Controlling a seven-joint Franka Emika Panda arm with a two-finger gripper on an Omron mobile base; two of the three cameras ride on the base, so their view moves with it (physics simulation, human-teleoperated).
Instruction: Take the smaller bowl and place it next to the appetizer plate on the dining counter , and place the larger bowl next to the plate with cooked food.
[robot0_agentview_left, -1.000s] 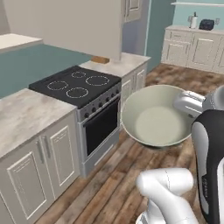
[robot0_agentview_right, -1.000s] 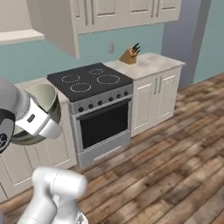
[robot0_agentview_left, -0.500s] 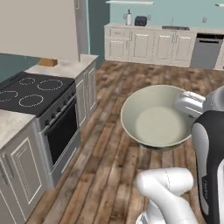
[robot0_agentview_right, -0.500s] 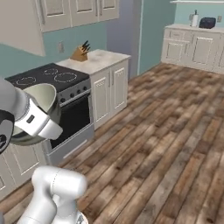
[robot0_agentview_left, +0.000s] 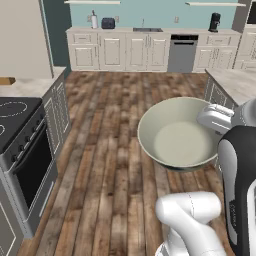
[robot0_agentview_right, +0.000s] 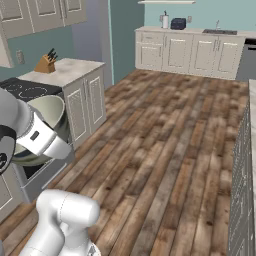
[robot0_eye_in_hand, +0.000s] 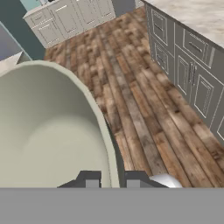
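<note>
Hand view: tool (robot0_eye_in_hand: 113, 178) pinches larger bowl (robot0_eye_in_hand: 48, 131) rim; bowl empty.

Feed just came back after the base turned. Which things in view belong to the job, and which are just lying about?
Job:
- large bowl, empty, carried above the floor
- pincer, shut on the bowl's rim
- stone counter, at the right

Just lying about:
- stove
- knife block
- toaster
- dishwasher
- coffee maker
</note>
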